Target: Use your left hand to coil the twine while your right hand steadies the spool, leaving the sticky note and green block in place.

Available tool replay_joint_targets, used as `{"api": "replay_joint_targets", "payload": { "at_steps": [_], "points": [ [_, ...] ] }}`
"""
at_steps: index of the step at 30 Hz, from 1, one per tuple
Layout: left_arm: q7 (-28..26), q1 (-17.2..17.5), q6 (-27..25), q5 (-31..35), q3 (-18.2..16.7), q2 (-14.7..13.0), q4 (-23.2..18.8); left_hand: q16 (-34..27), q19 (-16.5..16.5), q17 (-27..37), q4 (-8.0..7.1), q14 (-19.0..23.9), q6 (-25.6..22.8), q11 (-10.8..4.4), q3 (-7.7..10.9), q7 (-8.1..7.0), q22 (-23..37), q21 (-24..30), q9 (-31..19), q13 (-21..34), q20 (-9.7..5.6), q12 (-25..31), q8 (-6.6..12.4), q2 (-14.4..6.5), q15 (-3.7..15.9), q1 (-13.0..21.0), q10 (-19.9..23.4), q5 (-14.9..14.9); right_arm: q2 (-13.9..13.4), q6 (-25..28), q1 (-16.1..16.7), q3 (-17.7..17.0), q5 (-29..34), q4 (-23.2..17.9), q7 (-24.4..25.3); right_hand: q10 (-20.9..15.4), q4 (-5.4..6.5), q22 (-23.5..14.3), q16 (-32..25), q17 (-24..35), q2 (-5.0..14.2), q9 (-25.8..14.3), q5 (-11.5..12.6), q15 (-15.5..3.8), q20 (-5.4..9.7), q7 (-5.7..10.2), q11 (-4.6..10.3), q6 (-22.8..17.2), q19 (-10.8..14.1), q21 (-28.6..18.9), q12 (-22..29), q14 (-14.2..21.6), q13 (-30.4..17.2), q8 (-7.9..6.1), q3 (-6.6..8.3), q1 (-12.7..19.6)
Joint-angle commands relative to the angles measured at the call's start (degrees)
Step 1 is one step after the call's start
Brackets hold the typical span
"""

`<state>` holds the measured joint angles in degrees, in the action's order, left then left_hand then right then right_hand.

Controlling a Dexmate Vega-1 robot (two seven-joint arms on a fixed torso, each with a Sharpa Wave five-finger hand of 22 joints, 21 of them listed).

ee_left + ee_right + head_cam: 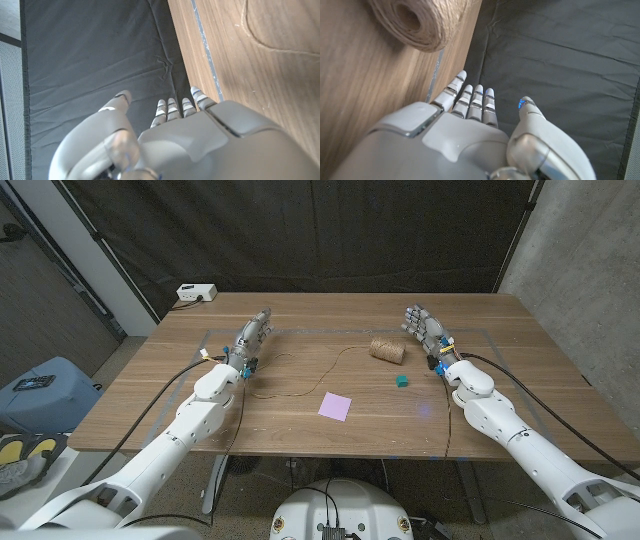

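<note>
Nothing coiled yet: twine [300, 375] trails loose mid-frame from the spool [386, 351]. Both my left hand [253, 337] and right hand [424, 328] are open, empty.

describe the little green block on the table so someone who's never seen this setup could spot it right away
Start at the wooden table and find the spool of twine near the right hand. Just toward the robot from that spool sits the green block, apart from it. It is a tiny teal-green cube, far smaller than the flat pink sticky note lying to its left.
</note>
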<state>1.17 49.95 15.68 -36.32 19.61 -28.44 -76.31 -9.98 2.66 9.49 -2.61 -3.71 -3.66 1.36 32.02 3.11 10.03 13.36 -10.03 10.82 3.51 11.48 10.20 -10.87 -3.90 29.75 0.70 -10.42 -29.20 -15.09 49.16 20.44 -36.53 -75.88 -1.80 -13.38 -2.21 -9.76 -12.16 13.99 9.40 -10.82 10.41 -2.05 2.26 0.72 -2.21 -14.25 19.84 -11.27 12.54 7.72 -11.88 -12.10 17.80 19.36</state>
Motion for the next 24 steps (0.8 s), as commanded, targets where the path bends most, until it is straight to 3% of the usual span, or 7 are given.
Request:
{"api": "replay_joint_targets", "payload": {
  "at_steps": [1, 14, 24],
  "points": [
    [0.6, 1.7, -2.3, 3.5, -3.5, 3.0, -1.6, -0.3, 0.1, 0.2, 0.08, 0.1, -0.6, 0.4, 0.4, 0.04, 0.1, 0.3, -0.2, 0.3, 0.54, 0.3, 0.4, 0.1, -0.42, 0.5, 0.1, -0.3, 2.2, 1.8, -0.1, -2.0, 1.8, 0.7, -2.5, -0.5, -0.09, -0.2, -0.2, 0.1, 0.07, -0.2, 0.2, 0.39, 0.07, -0.03, 0.07, -0.6, 0.1, -0.2, 0.3, 0.2, -0.2, -0.34, 0.32, 0.5],
    [3.3, 1.1, -3.1, 6.6, -5.7, 5.8, -0.4, -0.3, 0.2, 0.2, 0.42, 0.2, -0.9, 0.23, 0.52, 0.11, 0.1, 0.2, -0.2, 0.2, 0.49, 0.3, 0.49, 0.1, -0.41, 0.6, 0.3, -0.4, 2.5, 1.7, 0.6, -3.9, 5.2, -0.5, -2.1, -0.3, -0.27, -0.2, -0.2, 0.1, 0.02, -0.3, 0.1, 0.57, -0.07, -0.16, -0.35, -0.4, 0.0, -0.2, 0.2, 0.0, -0.2, -0.15, 0.4, 0.6],
    [5.0, 0.3, -2.4, 7.7, -6.5, 7.4, 0.9, -0.3, 0.3, 0.2, 0.83, 0.3, -1.0, 0.36, 0.64, 0.07, 0.1, 0.0, -0.2, 0.2, 0.54, 0.4, 0.49, 0.3, -0.39, 0.8, 0.3, -0.4, 0.6, 4.2, 1.9, -4.0, 9.2, -5.2, 1.9, -0.1, -0.96, -0.2, -0.1, -0.2, -0.24, -0.3, 0.1, 0.85, -0.23, -0.29, -0.53, -0.3, -0.3, 0.0, 0.0, -0.3, -0.2, 0.02, 0.68, 1.3]
  ]
}}
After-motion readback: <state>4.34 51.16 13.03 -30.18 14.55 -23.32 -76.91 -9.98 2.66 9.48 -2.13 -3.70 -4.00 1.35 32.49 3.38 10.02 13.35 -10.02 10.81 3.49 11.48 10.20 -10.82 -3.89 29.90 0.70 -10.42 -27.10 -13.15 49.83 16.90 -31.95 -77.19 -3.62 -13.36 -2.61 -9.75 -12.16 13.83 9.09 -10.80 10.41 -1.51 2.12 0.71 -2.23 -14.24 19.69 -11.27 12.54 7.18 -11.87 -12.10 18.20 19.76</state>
